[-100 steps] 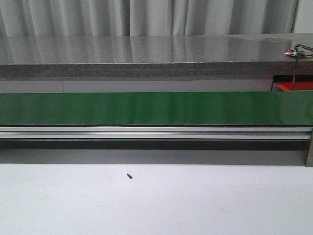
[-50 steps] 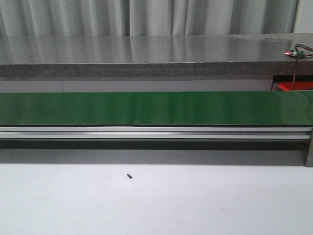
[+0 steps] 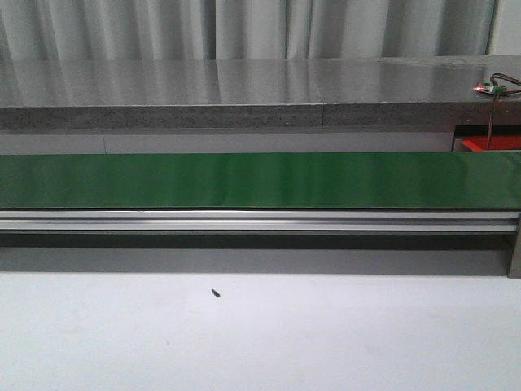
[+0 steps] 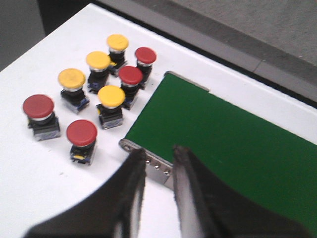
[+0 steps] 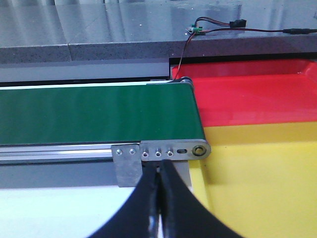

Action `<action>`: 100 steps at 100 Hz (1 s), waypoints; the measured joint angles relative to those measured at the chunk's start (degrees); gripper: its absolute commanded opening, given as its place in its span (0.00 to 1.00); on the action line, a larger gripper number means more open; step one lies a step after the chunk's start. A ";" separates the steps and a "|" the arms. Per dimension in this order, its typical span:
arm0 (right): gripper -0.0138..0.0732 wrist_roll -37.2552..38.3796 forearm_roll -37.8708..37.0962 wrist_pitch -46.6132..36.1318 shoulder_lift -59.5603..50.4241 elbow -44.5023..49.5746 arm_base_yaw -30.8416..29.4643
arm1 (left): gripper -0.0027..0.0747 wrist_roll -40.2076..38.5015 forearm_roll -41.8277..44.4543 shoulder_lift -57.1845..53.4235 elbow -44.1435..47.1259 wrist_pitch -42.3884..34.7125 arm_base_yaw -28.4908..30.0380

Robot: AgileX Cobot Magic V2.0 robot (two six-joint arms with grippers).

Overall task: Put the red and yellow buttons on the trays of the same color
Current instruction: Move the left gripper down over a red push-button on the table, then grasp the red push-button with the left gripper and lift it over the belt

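In the left wrist view, several red buttons (image 4: 81,132) and several yellow buttons (image 4: 111,95) stand upright in a cluster on the white table, beside the end of the green conveyor belt (image 4: 223,139). My left gripper (image 4: 158,152) hovers open and empty over the belt's end bracket, a short way from the nearest red button. In the right wrist view, my right gripper (image 5: 159,166) is shut with nothing in it, just before the belt's other end (image 5: 94,116). The red tray (image 5: 257,94) and the yellow tray (image 5: 262,183) lie side by side past that end. Neither gripper shows in the front view.
The belt (image 3: 260,179) runs across the whole front view on an aluminium rail (image 3: 260,220). Behind it is a grey stone counter (image 3: 244,90). A small circuit board with wires (image 5: 198,29) sits on the counter above the red tray. A tiny black screw (image 3: 216,292) lies on the white table.
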 measured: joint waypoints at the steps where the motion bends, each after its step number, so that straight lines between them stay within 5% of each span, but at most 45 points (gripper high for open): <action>1: 0.08 0.00 0.00 0.00 0.00 0.00 0.00 | 0.60 0.00 0.00 0.39 -0.20 0.18 0.23; 15: 0.08 0.00 0.00 0.00 0.00 0.00 0.00 | 0.85 0.00 0.13 4.50 -2.02 2.30 3.86; 57: 0.08 0.00 0.00 0.00 0.00 0.00 0.00 | 0.81 0.00 2.07 21.69 -8.26 8.99 7.37; 100: 0.08 0.00 0.00 0.00 0.00 0.00 0.00 | 0.81 0.00 2.98 38.07 -12.28 4.89 7.37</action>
